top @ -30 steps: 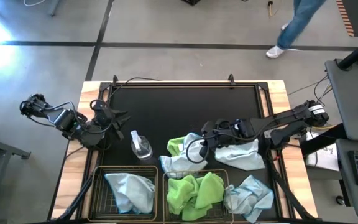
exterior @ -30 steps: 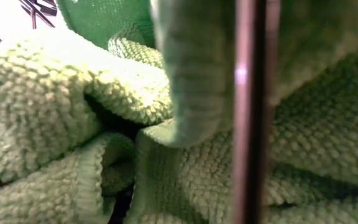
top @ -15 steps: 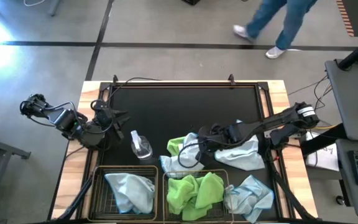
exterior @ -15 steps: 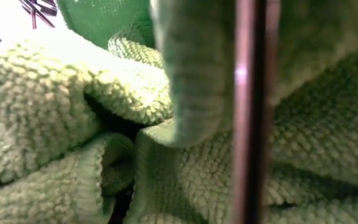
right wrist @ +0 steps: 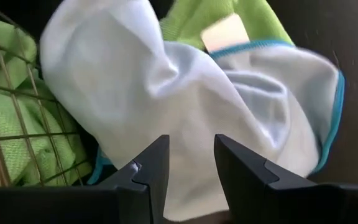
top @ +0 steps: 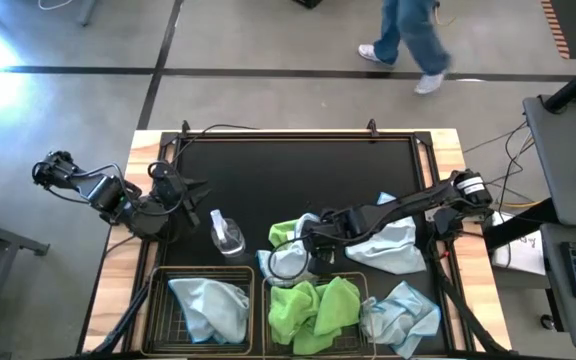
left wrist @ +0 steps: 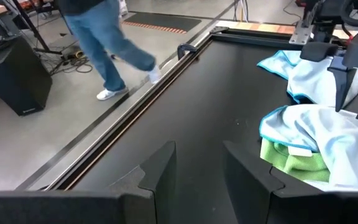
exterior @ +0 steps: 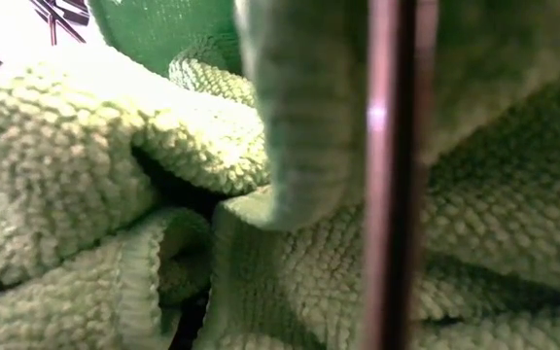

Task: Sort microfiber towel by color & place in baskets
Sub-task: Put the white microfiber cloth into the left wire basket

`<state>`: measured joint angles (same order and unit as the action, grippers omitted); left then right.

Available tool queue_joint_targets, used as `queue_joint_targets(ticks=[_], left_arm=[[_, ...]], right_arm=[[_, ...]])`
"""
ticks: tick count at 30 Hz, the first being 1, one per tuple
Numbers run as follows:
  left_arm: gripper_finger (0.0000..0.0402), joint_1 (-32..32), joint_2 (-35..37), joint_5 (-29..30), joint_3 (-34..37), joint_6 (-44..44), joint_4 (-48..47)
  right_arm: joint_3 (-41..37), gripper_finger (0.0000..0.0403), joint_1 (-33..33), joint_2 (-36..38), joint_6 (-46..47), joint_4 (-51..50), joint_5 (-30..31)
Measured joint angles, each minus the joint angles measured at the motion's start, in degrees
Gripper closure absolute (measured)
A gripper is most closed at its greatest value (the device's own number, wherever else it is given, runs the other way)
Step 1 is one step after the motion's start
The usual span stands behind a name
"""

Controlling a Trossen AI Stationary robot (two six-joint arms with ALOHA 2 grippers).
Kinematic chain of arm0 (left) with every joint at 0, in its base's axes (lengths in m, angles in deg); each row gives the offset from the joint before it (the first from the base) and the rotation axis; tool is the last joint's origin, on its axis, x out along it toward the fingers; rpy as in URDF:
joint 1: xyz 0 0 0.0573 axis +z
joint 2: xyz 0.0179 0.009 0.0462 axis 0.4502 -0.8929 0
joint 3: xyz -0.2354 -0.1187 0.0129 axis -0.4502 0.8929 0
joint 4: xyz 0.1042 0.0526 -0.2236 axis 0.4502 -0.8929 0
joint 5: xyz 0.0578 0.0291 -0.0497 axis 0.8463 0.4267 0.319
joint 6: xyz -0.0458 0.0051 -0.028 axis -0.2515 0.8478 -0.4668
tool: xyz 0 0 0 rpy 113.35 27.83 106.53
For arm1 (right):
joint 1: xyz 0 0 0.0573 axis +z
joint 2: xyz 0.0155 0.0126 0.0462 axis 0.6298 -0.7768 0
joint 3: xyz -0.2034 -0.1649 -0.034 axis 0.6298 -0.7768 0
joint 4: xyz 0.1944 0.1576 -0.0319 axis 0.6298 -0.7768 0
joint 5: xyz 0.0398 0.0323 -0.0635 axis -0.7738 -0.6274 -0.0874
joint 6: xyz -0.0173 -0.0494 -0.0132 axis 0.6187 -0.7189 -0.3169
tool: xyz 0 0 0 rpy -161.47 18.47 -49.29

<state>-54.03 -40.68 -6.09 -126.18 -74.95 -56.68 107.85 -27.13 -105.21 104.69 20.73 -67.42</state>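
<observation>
Green towel (exterior: 86, 165) shows nubbly, looped cloth up close, and the pale blue towel (right wrist: 185, 106) looks softer and smoother. Black counter (top: 298, 175) is matt with bare wood edging; wire basket (right wrist: 5, 124) is thin metal, fingers (left wrist: 160, 171) dull dark plastic.

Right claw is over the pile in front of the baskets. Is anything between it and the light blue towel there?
Nothing visible. The right claw is open just above the light blue towel, which lies on top of a green towel and against the basket holding green ones. Left claw waits open, far off.
</observation>
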Motion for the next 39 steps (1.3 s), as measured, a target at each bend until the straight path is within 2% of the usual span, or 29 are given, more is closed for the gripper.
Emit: queue_joint_targets(ticks=[17, 32, 39], left_arm=[[0.0288, 0.00, -0.15, -0.04, 0.00, 0.01, -0.03], [0.0288, -0.01, -0.17, -0.04, 0.00, 0.00, -0.03], [0.0288, 0.00, -0.34, -1.29, 0.00, 0.23, -0.03]], right_arm=[[3.68, 0.0280, -0.22, -0.58, -24.56, -6.97, 0.00], [3.66, 0.0280, -0.44, -0.88, -27.62, -7.77, 0.00], [3.64, 0.0280, -1.38, -3.99, -29.97, -7.46, 0.00]])
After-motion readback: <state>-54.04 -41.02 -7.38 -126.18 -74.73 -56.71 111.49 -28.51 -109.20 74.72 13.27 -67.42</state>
